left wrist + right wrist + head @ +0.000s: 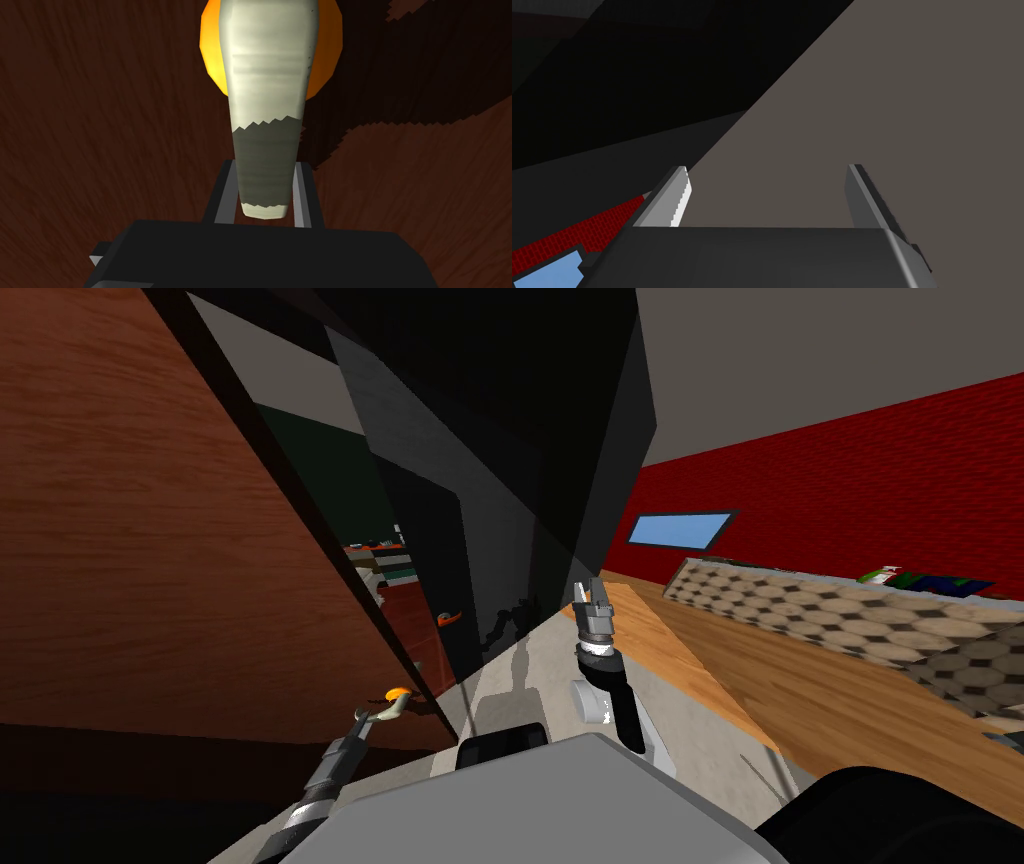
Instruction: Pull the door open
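Note:
A brown wood-grain door (150, 538) stands slanted at my left, swung partly away from its dark frame. Its pale lever handle (397, 696) on an orange round base sits near the door's free edge. My left gripper (372, 716) reaches it from below. In the left wrist view the lever (267, 100) runs down between the fingers (304, 192), which stand on either side of it, off the door face (100, 125); the orange base (212, 55) lies behind it. My left gripper (263, 165) is shut on the lever. My right gripper (590, 591) is raised mid-scene, open (767, 172) and holding nothing.
Black panels (500, 438) rise ahead, one carrying a second orange handle (449, 617). Shelves (385, 563) show through the gap beside the door. On the right are a red wall (850, 488) with a blue pane (680, 529), a patterned surface (850, 618) and wooden floor (800, 708).

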